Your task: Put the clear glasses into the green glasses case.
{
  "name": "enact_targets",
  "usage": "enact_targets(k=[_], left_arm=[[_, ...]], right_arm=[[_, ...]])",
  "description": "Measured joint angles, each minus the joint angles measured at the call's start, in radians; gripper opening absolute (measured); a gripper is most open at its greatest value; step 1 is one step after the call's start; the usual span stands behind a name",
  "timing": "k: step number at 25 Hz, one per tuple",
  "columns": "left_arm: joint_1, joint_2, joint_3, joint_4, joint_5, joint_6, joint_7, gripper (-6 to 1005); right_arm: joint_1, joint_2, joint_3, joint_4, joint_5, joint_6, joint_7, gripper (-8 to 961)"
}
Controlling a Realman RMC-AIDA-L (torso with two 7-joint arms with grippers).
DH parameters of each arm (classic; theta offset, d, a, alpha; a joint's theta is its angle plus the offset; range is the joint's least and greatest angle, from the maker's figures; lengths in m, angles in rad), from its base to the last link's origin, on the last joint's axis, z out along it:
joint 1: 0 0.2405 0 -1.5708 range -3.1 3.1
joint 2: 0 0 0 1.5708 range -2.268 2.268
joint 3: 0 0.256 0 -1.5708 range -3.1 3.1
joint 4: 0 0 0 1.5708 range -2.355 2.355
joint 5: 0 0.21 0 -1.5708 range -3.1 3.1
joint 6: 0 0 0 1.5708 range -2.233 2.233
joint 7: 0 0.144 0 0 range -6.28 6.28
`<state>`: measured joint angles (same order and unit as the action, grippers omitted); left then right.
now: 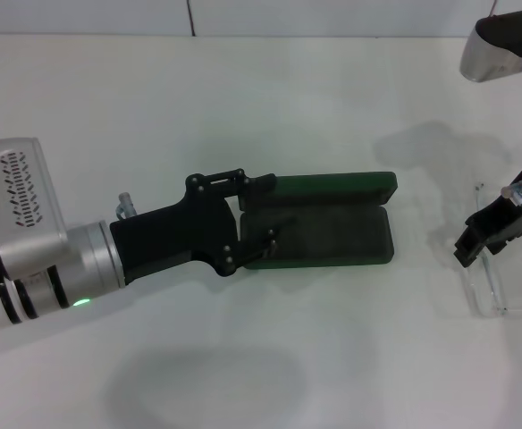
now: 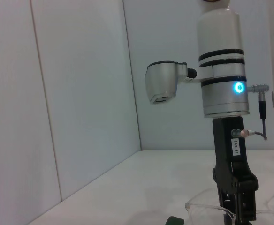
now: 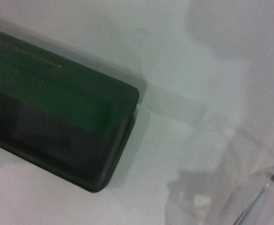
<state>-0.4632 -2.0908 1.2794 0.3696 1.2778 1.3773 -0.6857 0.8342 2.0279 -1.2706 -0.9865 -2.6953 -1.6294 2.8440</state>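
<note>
The green glasses case (image 1: pixel 332 234) lies open in the middle of the white table, its lid (image 1: pixel 332 186) folded back on the far side and the dark lining facing up. My left gripper (image 1: pixel 265 214) is at the case's left end, open, one finger above the lid and the other over the lined half. The clear glasses (image 1: pixel 492 277) are at the right, about a case-width from the case. My right gripper (image 1: pixel 480 243) comes down on them from above and is closing on their frame. From the left wrist, that right gripper (image 2: pixel 235 211) stands between the glasses' rims (image 2: pixel 207 208).
The table (image 1: pixel 243 98) is white, with a white wall behind it. The right wrist view shows the case's rounded right end (image 3: pixel 104 140) and a glasses arm (image 3: pixel 256 199) beside it.
</note>
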Motion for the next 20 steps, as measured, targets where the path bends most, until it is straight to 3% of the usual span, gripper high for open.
enact_targets(k=[14,20], left_arm=[[0.004,0.002,0.0,0.001,0.0,-0.003,0.002,527],[0.005,0.002,-0.004,0.001,-0.001,-0.003,0.002,527]], right_arm=[[-0.008,0.0,-0.012,0.002,0.002,-0.009,0.0,282],[-0.012,0.0,-0.025,-0.007,0.002,-0.001,-0.002,267]])
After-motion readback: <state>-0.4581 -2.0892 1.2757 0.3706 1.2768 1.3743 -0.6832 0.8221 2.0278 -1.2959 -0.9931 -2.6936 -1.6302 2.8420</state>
